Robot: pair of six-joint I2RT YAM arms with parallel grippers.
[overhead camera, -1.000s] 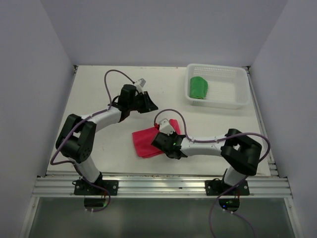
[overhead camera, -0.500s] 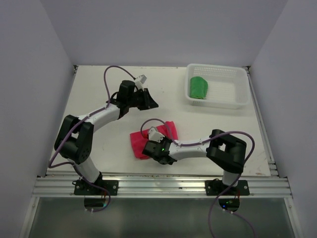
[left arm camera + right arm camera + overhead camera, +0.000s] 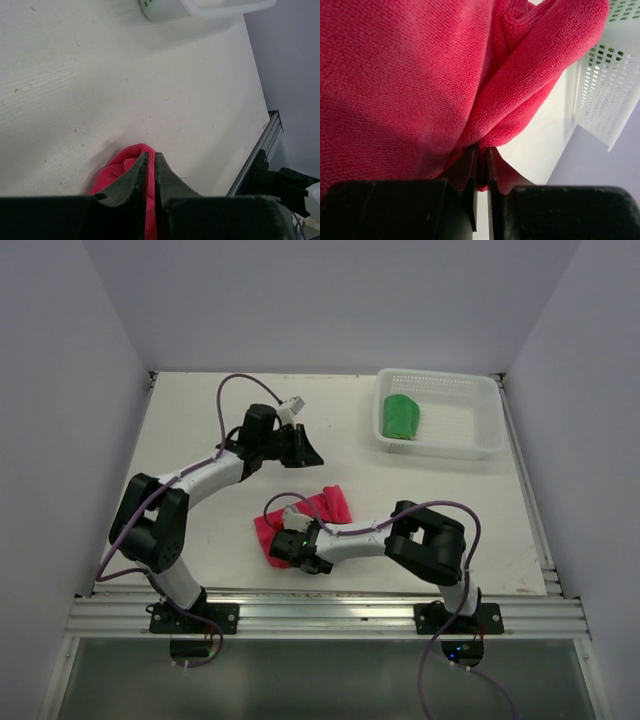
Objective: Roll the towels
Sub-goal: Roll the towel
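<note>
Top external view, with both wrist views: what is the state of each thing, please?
Left gripper: fingers shut, empty.
Right gripper: fingers shut on pink-red towel.
Pink-red towel: bunched, not rolled, on table.
Basket: upright, on table.
Green towel: compact bundle, inside basket.

No words, numbers or signs can be read in any view. The pink towel (image 3: 330, 505), the green towel (image 3: 401, 417), the basket (image 3: 440, 375) and the table (image 3: 200, 430) look plain. Tiny green marks show on the basket's corner (image 3: 165, 10) but are cut off.
</note>
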